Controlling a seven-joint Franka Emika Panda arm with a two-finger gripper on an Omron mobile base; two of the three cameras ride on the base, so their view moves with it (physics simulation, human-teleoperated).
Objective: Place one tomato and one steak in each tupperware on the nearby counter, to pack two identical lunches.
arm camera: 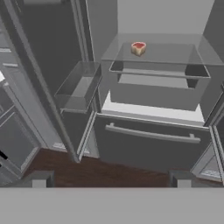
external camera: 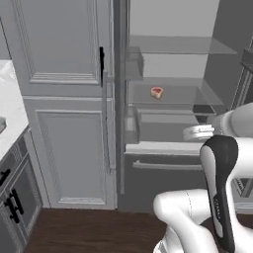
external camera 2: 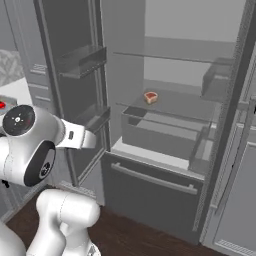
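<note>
A piece of steak [external camera: 156, 92] [external camera 2: 150, 97] [arm camera: 138, 48], red with a pale rim, lies on a glass shelf inside the open fridge [arm camera: 153, 94]. My gripper [arm camera: 111, 180] is held well back from it, low and in front of the fridge. Its two dark fingertips [arm camera: 39, 179] stand wide apart: it is open with nothing between them. The white marble counter [external camera: 11, 106] [external camera 2: 20, 90] is off to the left. A small red spot [external camera 2: 1, 105] at the counter's edge is too cut off to name. The tupperwares are out of view.
The fridge's left door [external camera 2: 75, 100] stands open with bins [arm camera: 78, 87] on its inner side. A drawer [arm camera: 153, 92] sits under the steak's shelf, and a freezer front with a long handle [arm camera: 151, 133] below it. Grey tall cabinets [external camera: 64, 99] stand left; the floor is dark wood.
</note>
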